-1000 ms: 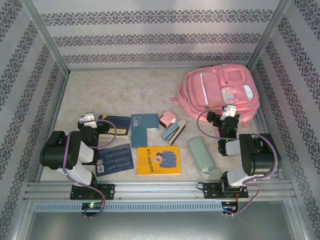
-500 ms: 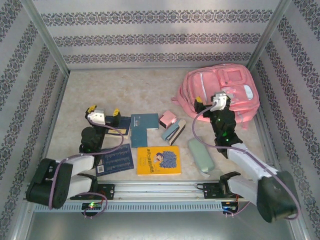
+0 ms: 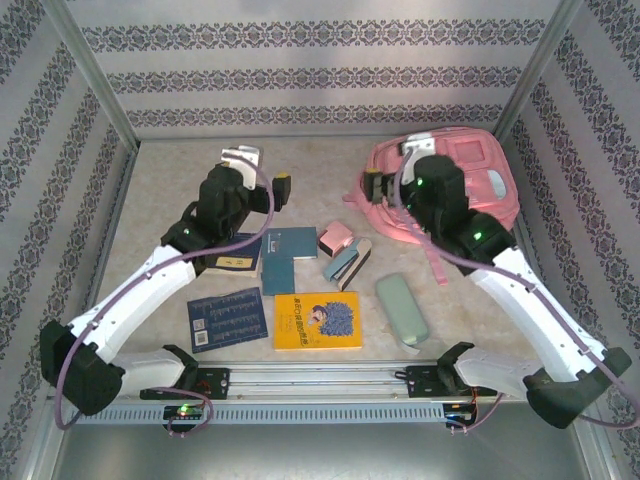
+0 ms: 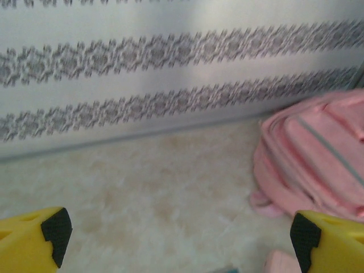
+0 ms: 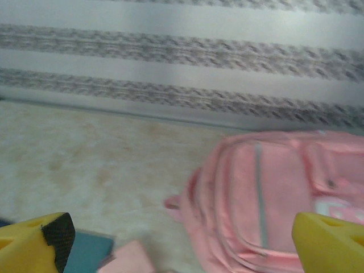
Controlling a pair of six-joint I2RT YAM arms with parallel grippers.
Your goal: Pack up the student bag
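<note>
The student bag (image 3: 480,185) is a large pink backpack lying flat at the back right of the table, front pockets up. It also shows in the left wrist view (image 4: 318,165) and the right wrist view (image 5: 273,193). My left gripper (image 3: 255,178) hangs open above the table's middle-left, well left of the bag, its yellow fingertips (image 4: 34,236) wide apart with nothing between them. My right gripper (image 3: 400,175) hovers open over the bag's left edge, its fingertips (image 5: 40,239) empty and spread. Both point toward the far wall.
On the table's near half lie a dark blue book (image 3: 230,318), a yellow book (image 3: 318,320), a teal notebook (image 3: 285,255), a navy book (image 3: 238,258) under the left arm, a small pink box (image 3: 335,238), a stapler-like item (image 3: 347,262) and a green pencil case (image 3: 402,308). Patterned walls close three sides.
Both arms have unfolded from near the front rail and reached forward and up, the left toward the table's middle, the right over the bag's left side. Both grippers stayed open.
</note>
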